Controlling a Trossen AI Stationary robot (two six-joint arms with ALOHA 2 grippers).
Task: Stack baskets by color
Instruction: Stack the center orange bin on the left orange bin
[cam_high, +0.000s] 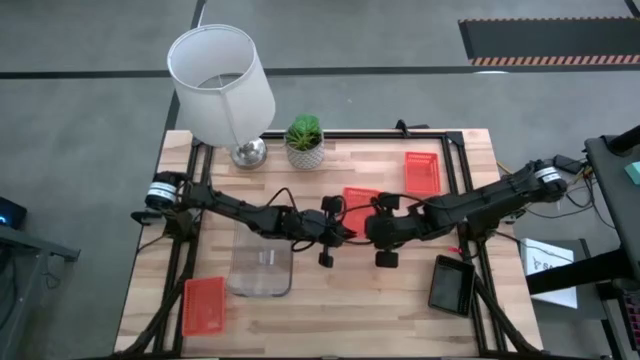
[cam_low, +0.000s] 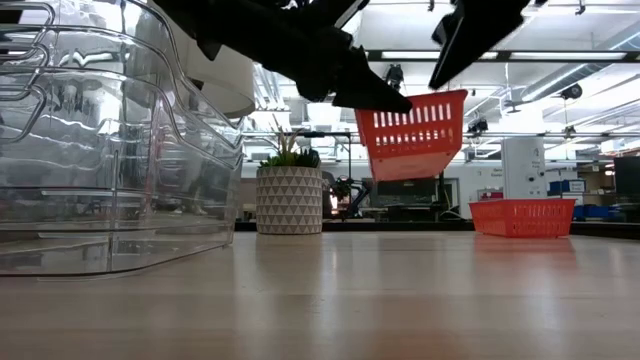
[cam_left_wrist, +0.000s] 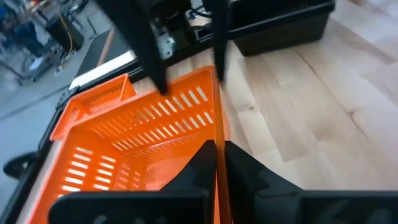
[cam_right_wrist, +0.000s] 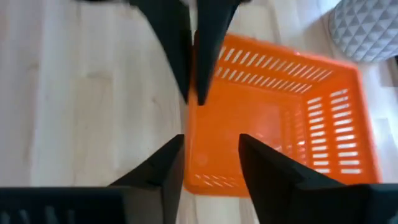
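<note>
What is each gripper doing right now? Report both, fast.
Left gripper: shut on the orange basket wall, holding it above the table.
Right gripper: open around the basket's opposite wall, not gripping it.

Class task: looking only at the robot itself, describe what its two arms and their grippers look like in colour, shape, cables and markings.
Both arms are dark, jointed and slender. The left arm and right arm each end near the table's edge in a silvery-white cylindrical base joint with a dark band. Thin black cables loop along them. The left gripper and right gripper each have two flat, tapering matte black fingers. No markings are readable.
</note>
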